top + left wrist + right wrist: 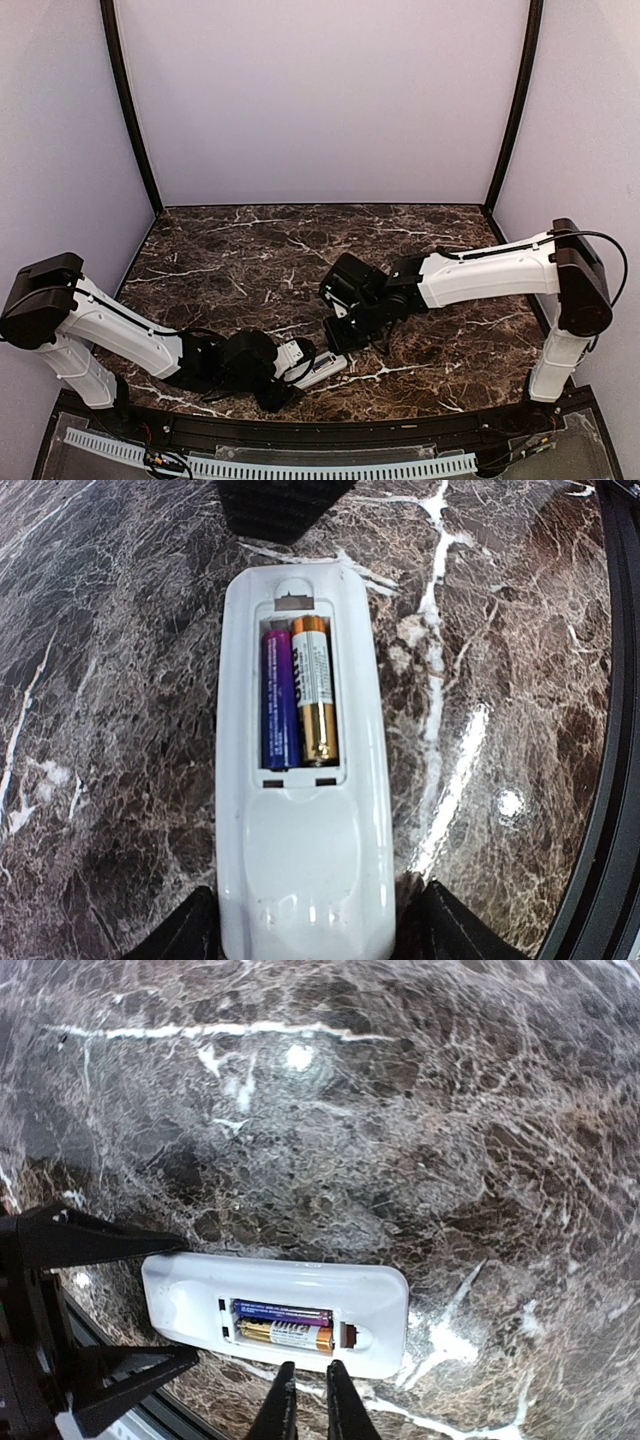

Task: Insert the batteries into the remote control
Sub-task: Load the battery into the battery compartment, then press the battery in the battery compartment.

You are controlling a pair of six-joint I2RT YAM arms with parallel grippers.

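The white remote control (305, 810) lies back-up on the marble table, with its battery bay open. A purple battery (281, 705) and a gold battery (317, 695) sit side by side in the bay. My left gripper (305, 942) is shut on the remote's near end, one black finger on each long side. In the top view the remote (322, 368) sits just ahead of the left gripper (298, 366). My right gripper (309, 1385) hovers beside the remote (200, 1285), by its long edge near the batteries (285, 1324). Its fingers are nearly together with nothing between them.
The dark marble table (250, 250) is walled in by pale panels at the back and sides. A black rail (330, 425) runs along the near edge, close by the left gripper. The back cover is not in view.
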